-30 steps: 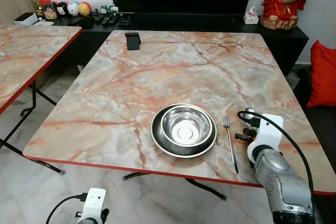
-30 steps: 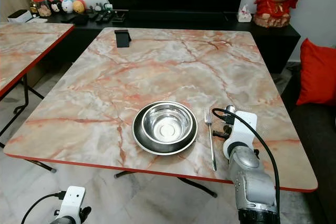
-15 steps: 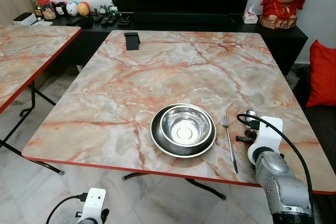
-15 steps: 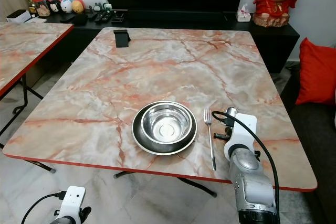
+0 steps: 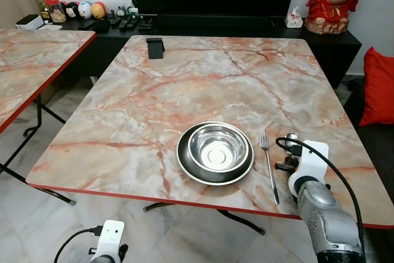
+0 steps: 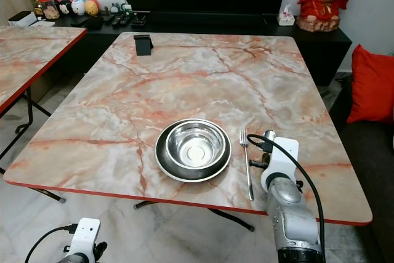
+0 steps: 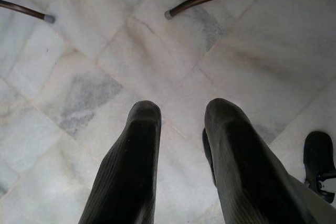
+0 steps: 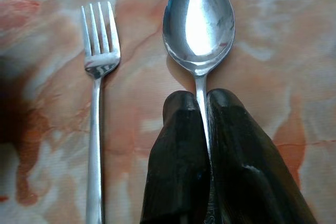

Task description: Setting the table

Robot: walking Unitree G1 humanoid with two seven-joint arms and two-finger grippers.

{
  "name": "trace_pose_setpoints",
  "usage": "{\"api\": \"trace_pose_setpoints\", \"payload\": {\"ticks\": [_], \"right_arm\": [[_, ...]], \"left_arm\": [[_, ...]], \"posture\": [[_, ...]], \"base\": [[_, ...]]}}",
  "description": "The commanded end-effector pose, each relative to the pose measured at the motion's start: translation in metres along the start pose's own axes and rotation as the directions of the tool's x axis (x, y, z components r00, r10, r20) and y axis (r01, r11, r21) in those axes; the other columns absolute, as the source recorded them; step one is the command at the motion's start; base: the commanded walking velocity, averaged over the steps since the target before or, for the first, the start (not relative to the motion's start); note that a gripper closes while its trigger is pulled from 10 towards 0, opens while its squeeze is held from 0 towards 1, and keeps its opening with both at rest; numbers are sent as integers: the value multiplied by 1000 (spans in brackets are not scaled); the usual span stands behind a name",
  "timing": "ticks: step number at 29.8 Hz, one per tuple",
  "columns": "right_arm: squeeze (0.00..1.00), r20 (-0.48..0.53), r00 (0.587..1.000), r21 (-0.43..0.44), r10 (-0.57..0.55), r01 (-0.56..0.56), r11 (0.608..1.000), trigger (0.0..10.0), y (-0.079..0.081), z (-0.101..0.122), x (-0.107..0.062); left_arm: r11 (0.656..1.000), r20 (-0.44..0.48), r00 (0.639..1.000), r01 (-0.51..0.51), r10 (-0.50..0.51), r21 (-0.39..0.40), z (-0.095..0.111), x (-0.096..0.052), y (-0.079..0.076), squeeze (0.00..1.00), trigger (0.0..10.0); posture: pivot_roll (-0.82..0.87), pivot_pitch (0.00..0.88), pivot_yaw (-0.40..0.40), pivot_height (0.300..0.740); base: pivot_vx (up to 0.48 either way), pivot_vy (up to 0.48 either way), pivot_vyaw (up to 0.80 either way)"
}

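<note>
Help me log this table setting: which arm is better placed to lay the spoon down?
Right: its pincer is shut on the spoon just above the table, beside the fork. The left pincer hangs over the floor.
</note>
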State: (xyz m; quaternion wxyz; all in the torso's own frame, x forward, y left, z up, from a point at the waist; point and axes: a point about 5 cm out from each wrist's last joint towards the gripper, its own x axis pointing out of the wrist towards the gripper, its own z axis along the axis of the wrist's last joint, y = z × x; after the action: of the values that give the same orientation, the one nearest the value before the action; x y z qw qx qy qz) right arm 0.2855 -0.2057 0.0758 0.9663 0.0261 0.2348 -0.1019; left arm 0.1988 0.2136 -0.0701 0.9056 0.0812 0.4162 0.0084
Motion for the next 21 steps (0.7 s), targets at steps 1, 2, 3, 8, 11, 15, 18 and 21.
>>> {"api": "trace_pose_setpoints", "payload": {"ticks": [1, 2, 3, 8, 11, 15, 18, 21], "right_arm": [[0, -19, 1000, -3, 6, -6, 1000, 10000, 2, -5, 1], [0, -20, 1000, -4, 6, -6, 1000, 10000, 2, -5, 1], [0, -14, 1000, -12, 1, -1, 1000, 10000, 1, -5, 2], [0, 10, 1000, -47, -27, 28, 999, 10000, -8, -1, 3], [0, 12, 999, -53, -33, 34, 998, 10000, -12, -1, 4], [0, 24, 997, -87, -75, 77, 993, 10000, -28, 0, 4], [0, 41, 997, -85, -73, 76, 993, 10000, -33, 2, 4], [0, 57, 997, -85, -48, 53, 995, 10000, -31, 3, 3]], "left_arm": [[1000, -14, 1000, -1, 1, 3, -2, 0, 0, 0, 10000], [1000, -14, 1000, -1, 1, 3, -2, 0, 0, 0, 10000], [1000, -13, 1000, -1, 1, 3, -2, 0, 0, 0, 10000], [1000, -7, 1000, 0, 0, 6, 0, 0, 0, 0, 10000], [1000, -5, 1000, 0, 0, 6, 0, 0, 0, 0, 10000], [1000, -3, 1000, 0, 0, 6, 0, 0, 0, 0, 10000], [1000, 0, 1000, 1, -1, 6, 1, 0, 0, 0, 10000], [1000, 3, 1000, 1, -1, 7, 2, 0, 0, 0, 10000]], "posture": [[-38, 0, 11, 740], [-38, 0, 11, 740], [-38, 0, 11, 740], [-36, 0, 11, 740], [-36, 0, 11, 740], [-36, 0, 11, 740], [-38, 0, 12, 740], [-38, 0, 13, 740]], "base": [[0, 0, 0], [0, 0, 0], [0, 0, 0], [0, 0, 0], [0, 0, 0], [0, 0, 0], [0, 0, 0], [0, 0, 0]]}}
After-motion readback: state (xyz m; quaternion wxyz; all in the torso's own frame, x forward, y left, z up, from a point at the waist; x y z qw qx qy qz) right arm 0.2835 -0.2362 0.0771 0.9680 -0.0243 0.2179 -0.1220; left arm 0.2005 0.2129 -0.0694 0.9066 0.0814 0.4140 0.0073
